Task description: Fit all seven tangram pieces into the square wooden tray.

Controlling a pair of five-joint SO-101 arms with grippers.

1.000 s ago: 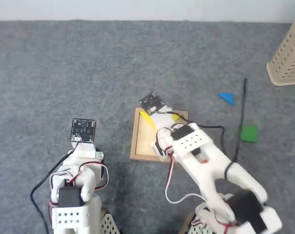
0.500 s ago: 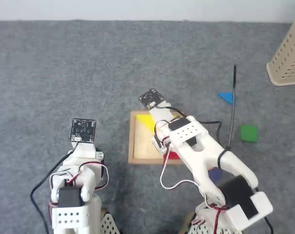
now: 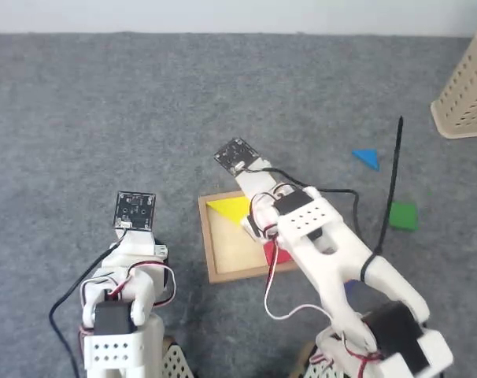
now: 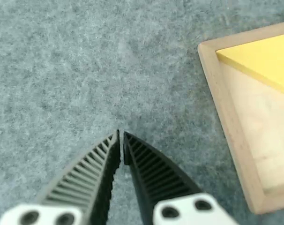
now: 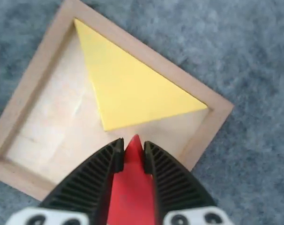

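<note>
Wooden tray (image 3: 208, 244) with yellow triangle (image 5: 128, 89) (in a corner), right gripper (image 5: 132, 145) pinching red piece (image 5: 131, 187) over it, left gripper (image 4: 121, 137) jaws pressed together.

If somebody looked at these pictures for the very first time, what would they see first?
Probably the big yellow triangle lying in a corner of the wooden tray, bright against the pale wood. Over the tray, the right gripper holds a red piece. Off to the side, a blue triangle and a green square lie on the grey mat.
</note>
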